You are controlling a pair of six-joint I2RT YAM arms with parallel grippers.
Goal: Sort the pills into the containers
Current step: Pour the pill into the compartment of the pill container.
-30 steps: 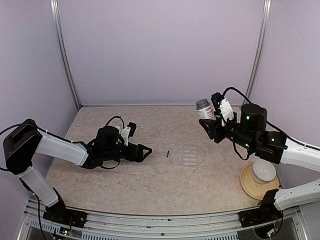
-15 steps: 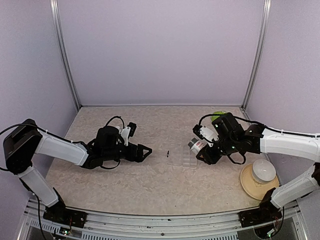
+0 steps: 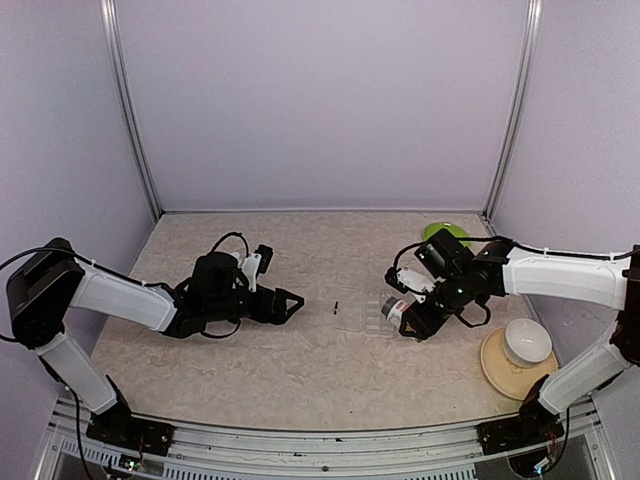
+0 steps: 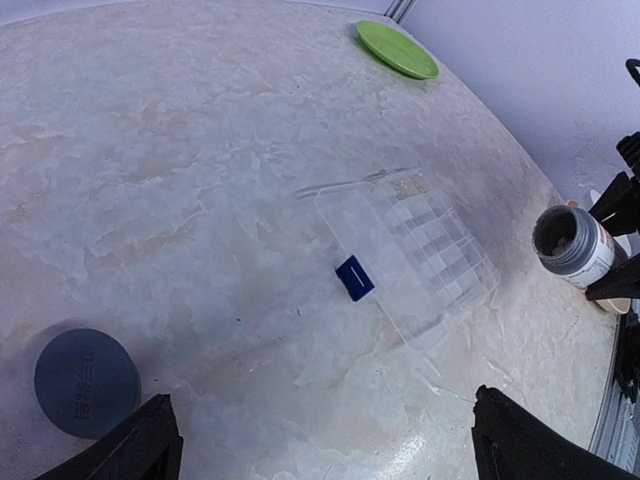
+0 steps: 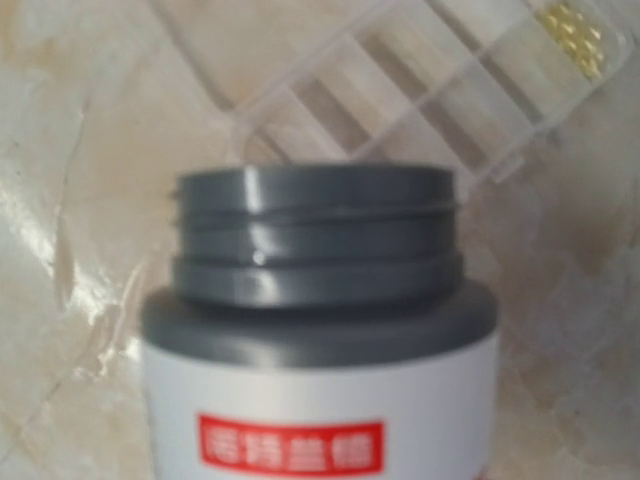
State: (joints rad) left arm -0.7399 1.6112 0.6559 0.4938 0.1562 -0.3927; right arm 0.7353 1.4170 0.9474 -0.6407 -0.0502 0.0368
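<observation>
Right of centre, your right gripper [image 3: 403,314] clamps an open white bottle with grey neck [image 5: 318,330], mouth tipped toward the flat clear plastic pill box [image 4: 420,250]; dark blue rectangular piece lies at its left edge; left gripper [image 3: 296,300] fingers apart

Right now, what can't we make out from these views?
- Inside the bottle: left wrist shows its mouth blurred; right wrist sees only the neck's side.
- Its label: right wrist, blurred, cut by the bottom edge.
- What the pill box holds: top view too small; yellowish bits in right wrist are blurred at the top edge.
- Whether the dark blue piece touches the box: left wrist, clear plastic edge unclear.
</observation>
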